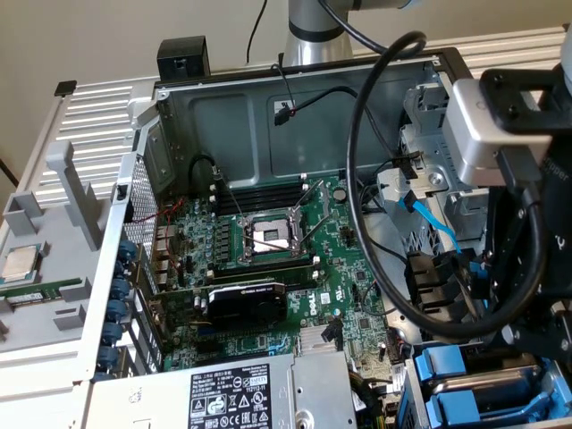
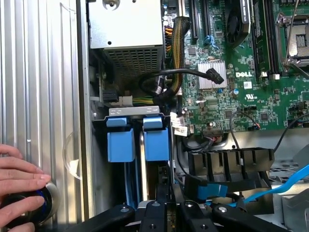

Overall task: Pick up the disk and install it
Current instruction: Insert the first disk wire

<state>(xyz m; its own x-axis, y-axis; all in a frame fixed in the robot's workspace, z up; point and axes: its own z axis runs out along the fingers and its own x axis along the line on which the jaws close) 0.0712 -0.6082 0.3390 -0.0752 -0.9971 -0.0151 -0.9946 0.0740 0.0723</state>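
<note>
Blue-framed disk (image 2: pixel 156 143) seems seated in its bay (image 2: pixel 133 111); our end effector (image 2: pixel 171 210), pinched narrow, hangs beside it; little remains.

The disk (image 2: pixel 157 140) sits on edge in the drive bay (image 2: pixel 133 111) at the case's corner. Its blue carrier end faces out, and the silver body shows as a strip in the slot. It stands just beside a second blue carrier (image 2: pixel 120 140), on the motherboard side (image 1: pixel 444 362). Whether it is fully seated cannot be told.
</note>
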